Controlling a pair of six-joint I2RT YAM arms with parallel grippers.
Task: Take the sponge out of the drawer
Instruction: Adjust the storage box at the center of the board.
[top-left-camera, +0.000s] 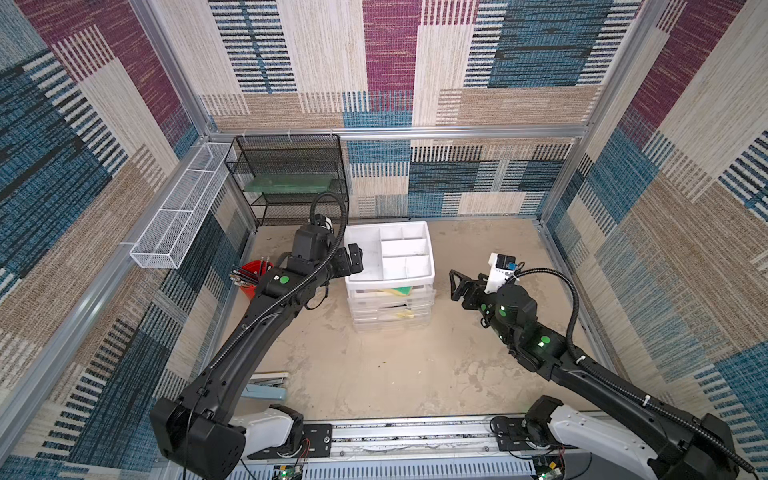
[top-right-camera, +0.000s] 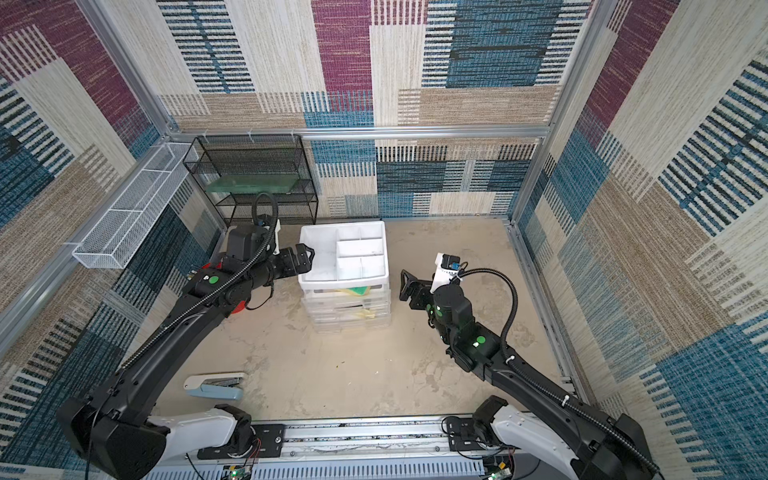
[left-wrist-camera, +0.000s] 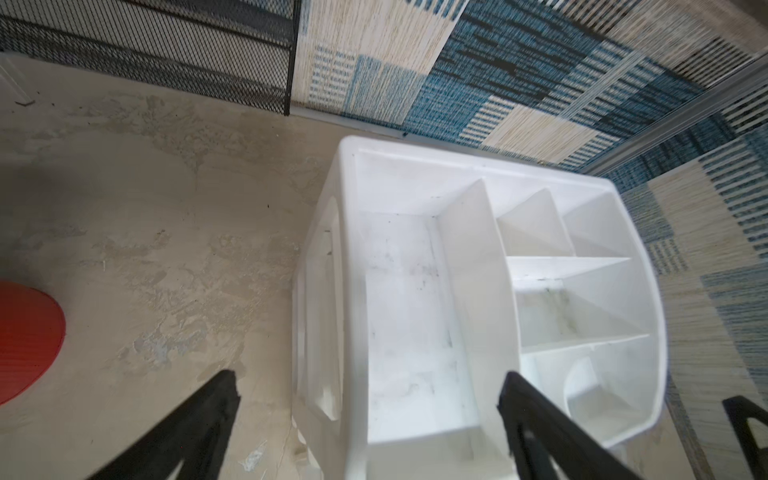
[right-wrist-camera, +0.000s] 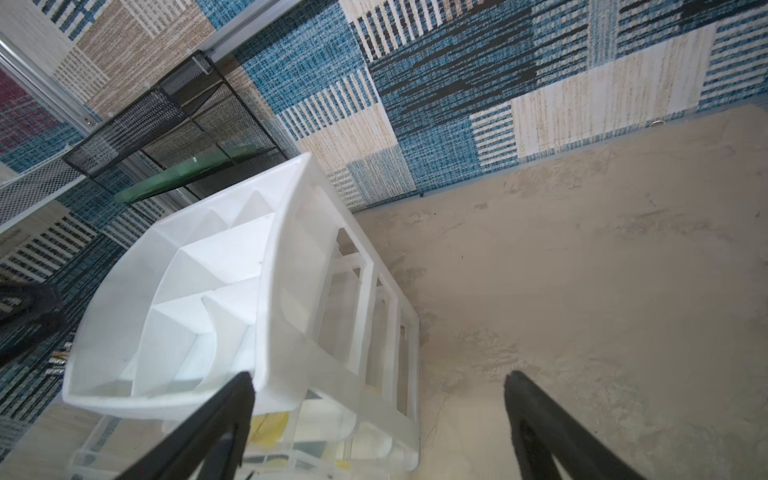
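The drawer chest stands mid-table, white, with a compartmented tray top and three clear-fronted drawers below. Its top drawer is slightly pulled out, and a yellow and green piece that looks like the sponge shows in it in both top views. My left gripper hovers open at the tray's left edge, its jaws straddling the left wall without gripping. To the right of the chest my right gripper is open and apart from it; in the right wrist view nothing lies between its jaws.
A black wire-mesh rack holding a green board stands at the back left. A white mesh basket hangs on the left wall. A red cup with pens sits under my left arm. A blue-and-white stapler lies front left.
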